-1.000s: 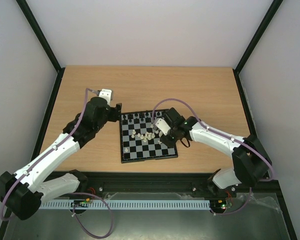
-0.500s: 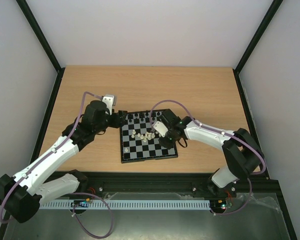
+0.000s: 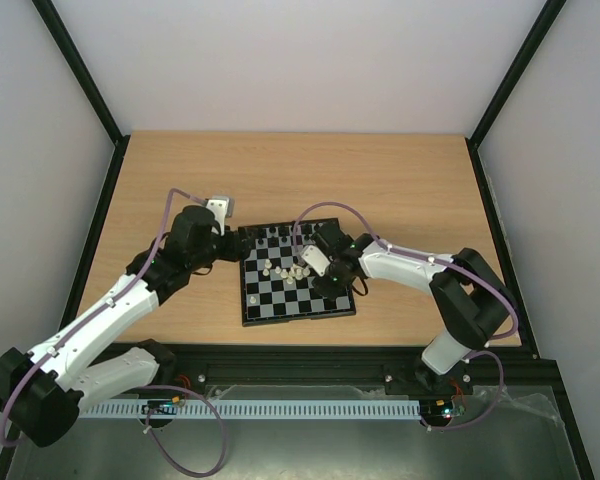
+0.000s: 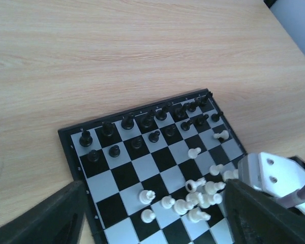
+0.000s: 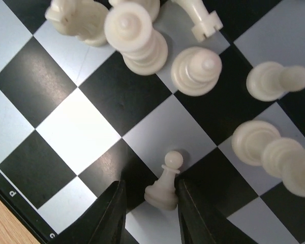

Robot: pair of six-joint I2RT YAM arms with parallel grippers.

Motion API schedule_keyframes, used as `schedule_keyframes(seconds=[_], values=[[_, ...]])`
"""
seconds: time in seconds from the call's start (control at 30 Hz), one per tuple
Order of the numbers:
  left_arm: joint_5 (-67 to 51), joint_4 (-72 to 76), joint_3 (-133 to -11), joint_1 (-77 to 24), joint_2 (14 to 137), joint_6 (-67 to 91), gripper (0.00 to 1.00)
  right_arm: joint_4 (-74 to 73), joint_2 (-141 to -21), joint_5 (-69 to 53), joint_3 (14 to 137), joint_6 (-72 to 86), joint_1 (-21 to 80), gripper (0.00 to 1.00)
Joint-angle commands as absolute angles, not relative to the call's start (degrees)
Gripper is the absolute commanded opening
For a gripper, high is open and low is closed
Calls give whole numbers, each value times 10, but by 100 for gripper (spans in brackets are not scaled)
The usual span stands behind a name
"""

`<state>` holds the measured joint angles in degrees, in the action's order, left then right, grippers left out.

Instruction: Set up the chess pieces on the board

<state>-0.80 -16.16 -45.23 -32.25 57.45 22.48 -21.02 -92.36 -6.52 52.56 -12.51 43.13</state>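
Black pieces (image 4: 142, 122) already line two rows along the far side of the board (image 3: 280, 306). White pieces (image 4: 193, 195) sit jumbled mid-board, so nearly all of that side is left. The right gripper (image 5: 152, 216) stands parted around a toppled white pawn (image 5: 162, 188) near a lettered edge, not clamping it. The left gripper (image 4: 152, 218) hangs wide and empty over the board's corner.

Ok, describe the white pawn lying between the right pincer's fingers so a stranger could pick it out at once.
On the chessboard in the middle of the wooden table, find the huddle of cream pieces. The pawn lies just outside it, nearer the lettered border, between the tips of the right pincer. Its neighbours crowd together, some toppled; it lies alone, on its side.
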Motion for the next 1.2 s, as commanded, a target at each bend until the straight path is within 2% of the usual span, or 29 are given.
schedule_keyframes(seconds=[0.0, 0.03, 0.07, 0.57, 1.17], values=[[-16, -158, -442, -325, 560, 238, 93, -216, -944, -52, 536, -112, 444, 29], [-9, -160, -441, -325, 558, 244, 99, -217, -947, -46, 538, -110, 446, 29], [-2, -165, -441, -325, 555, 250, 99, -218, -952, -41, 540, -109, 448, 28], [0, -191, -439, -326, 530, 227, 99, -218, -966, 3, 526, -103, 449, 26], [86, -203, -432, -326, 522, 266, 99, -219, -949, 32, 502, -108, 449, 27]])
